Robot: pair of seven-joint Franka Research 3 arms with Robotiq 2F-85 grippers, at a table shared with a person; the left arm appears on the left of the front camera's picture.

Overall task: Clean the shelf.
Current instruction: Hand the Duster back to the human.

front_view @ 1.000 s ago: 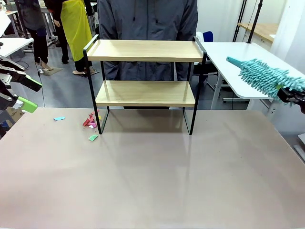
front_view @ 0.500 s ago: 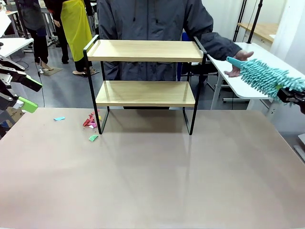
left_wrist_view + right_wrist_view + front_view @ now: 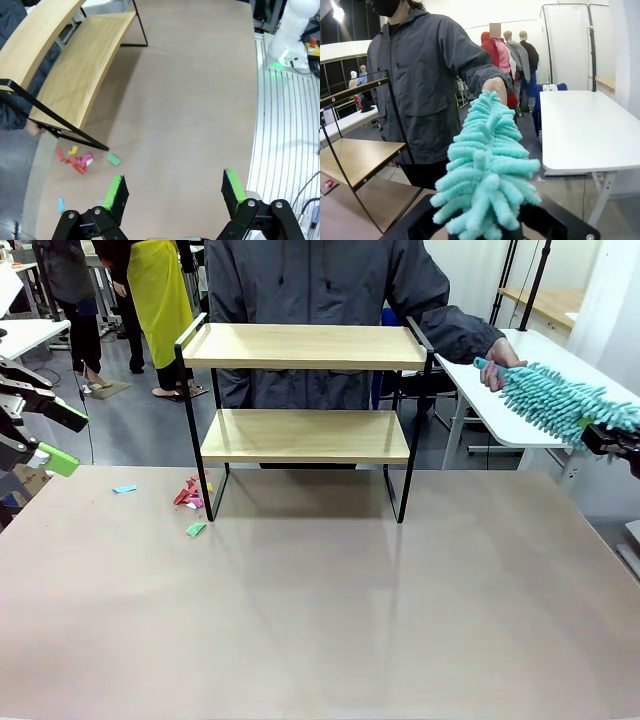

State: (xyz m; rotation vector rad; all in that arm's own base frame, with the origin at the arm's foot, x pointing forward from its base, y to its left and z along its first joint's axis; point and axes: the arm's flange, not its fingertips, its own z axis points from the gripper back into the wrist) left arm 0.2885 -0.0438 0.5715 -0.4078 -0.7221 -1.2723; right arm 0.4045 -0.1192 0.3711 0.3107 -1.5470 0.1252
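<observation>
The shelf (image 3: 305,346), two light wooden boards in a thin black frame, stands at the table's far middle; both boards look bare. Out past the table's left edge, my left gripper (image 3: 60,438) stands open and holds nothing. In its wrist view the left gripper (image 3: 175,190) hangs above the tabletop, with the shelf (image 3: 75,80) beyond it. At the far right my right gripper (image 3: 612,437) is shut on a teal fluffy duster (image 3: 560,400). A person's hand (image 3: 497,362) grips the duster's far tip. The right wrist view shows the duster (image 3: 485,170) rising between the jaws, with the hand (image 3: 495,86) at its top.
Small coloured paper scraps (image 3: 190,496) lie on the table by the shelf's front left leg, also seen as scraps (image 3: 77,161) from the left wrist. The person stands right behind the shelf. A white table (image 3: 490,350) stands at the back right.
The person's arm has reached out to the right and the hand has closed on the duster's tip. Neither arm has moved.
</observation>
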